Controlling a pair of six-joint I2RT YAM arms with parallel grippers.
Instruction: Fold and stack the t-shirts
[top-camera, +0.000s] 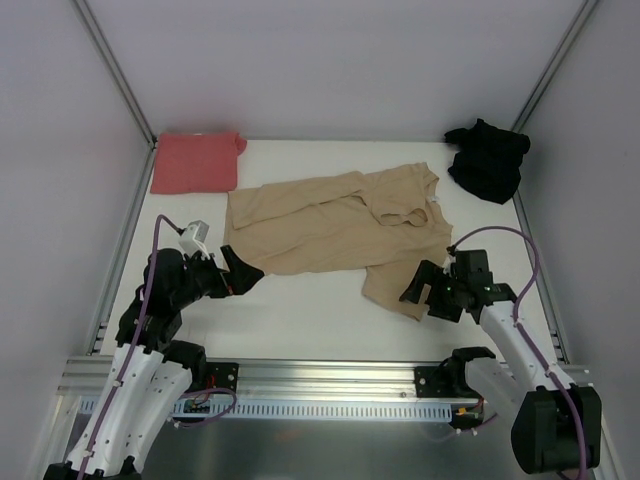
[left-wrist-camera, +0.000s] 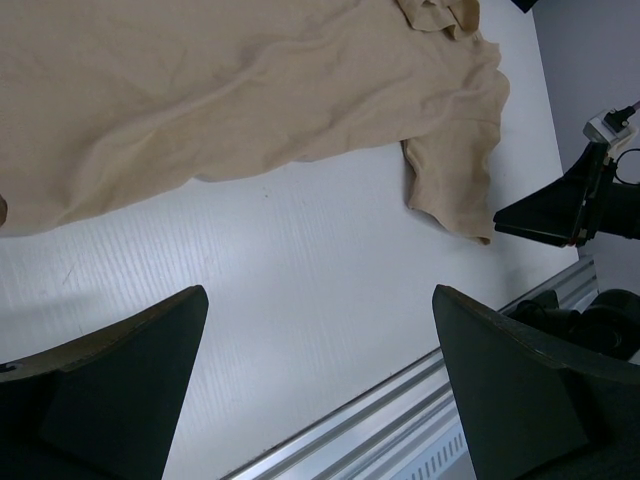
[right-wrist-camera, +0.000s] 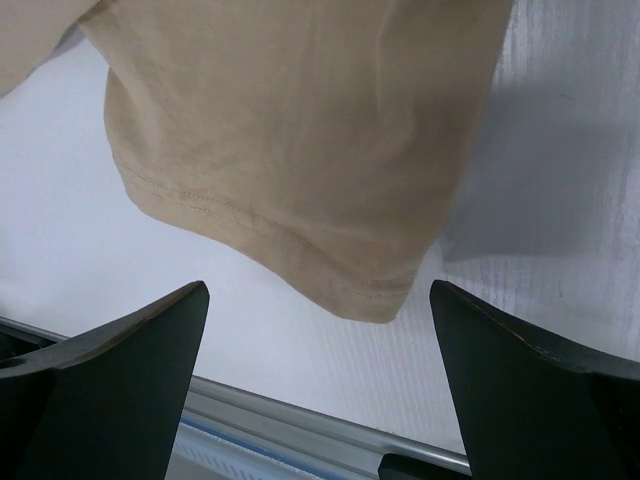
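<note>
The tan-beige t-shirt (top-camera: 335, 225) lies spread and rumpled across the middle of the white table (top-camera: 300, 310), neck to the right. A salmon-red t-shirt (top-camera: 196, 161) lies folded flat at the back left. The black t-shirt (top-camera: 487, 160) sits bunched at the back right. My left gripper (top-camera: 246, 272) is open just off the tan shirt's (left-wrist-camera: 200, 90) near-left edge, holding nothing. My right gripper (top-camera: 418, 290) is open beside the tan shirt's near-right sleeve hem (right-wrist-camera: 350, 290), which hangs between the fingers' line without being pinched.
Grey side walls and metal frame posts (top-camera: 115, 70) close in the table left and right. An aluminium rail (top-camera: 320, 375) runs along the near edge in front of both arm bases. The right arm (left-wrist-camera: 590, 200) shows in the left wrist view.
</note>
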